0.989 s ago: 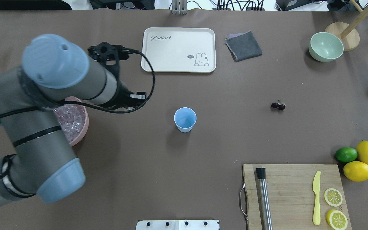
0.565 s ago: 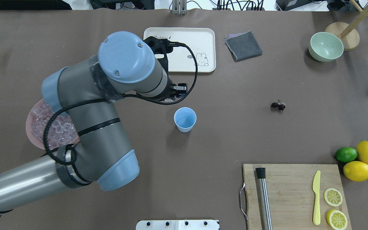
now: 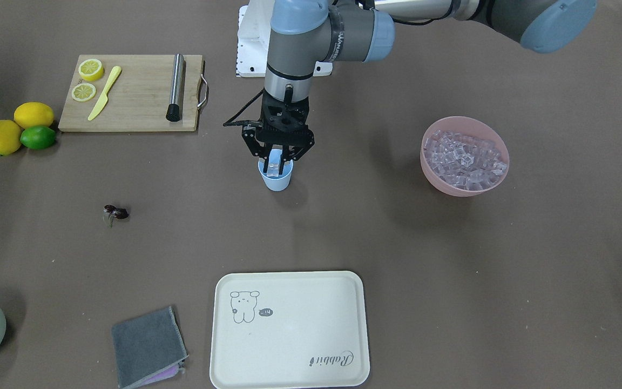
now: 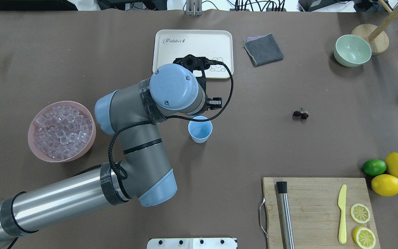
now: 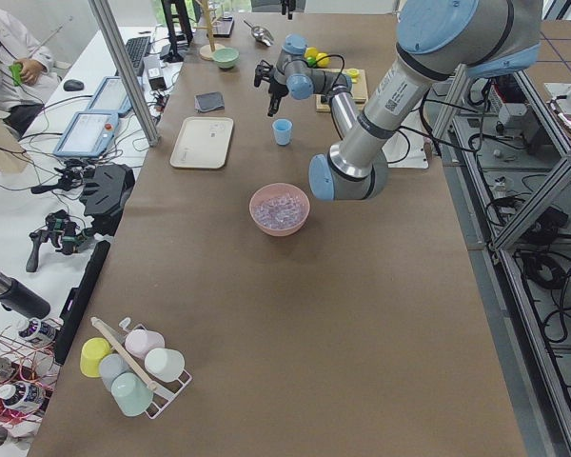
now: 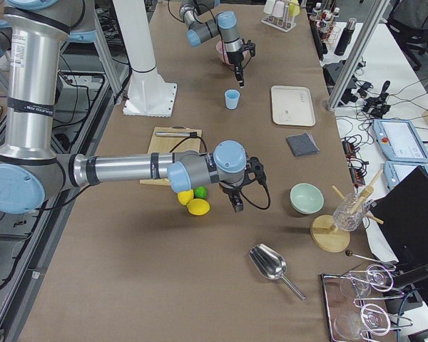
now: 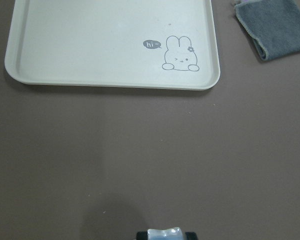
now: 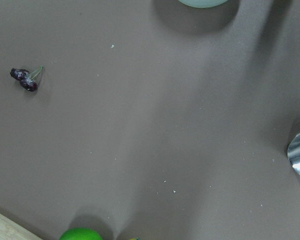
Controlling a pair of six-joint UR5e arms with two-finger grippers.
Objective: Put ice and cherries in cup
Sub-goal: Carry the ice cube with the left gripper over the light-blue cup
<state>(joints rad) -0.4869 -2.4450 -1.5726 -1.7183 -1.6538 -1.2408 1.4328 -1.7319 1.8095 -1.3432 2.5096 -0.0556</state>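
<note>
Ice cube [image 3: 274,161], clamped in the left gripper [image 3: 276,165], had swung from the left-hand bowl [image 3: 465,189] to over the cup [image 3: 277,182], ready to drop. Cherries [image 3: 115,212] lay untouched at right, and the right gripper's [image 6: 237,204] jaws were unreadable.

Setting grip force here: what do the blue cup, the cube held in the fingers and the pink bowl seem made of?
Cup: probably thin plastic; matte, evenly light blue, plain rim. Ice cube: clear and glassy with crisp edges, possibly acrylic rather than real ice, though the look leaves that open. Pink bowl: opaque, smooth, satin finish; plastic or similar composite.
</note>
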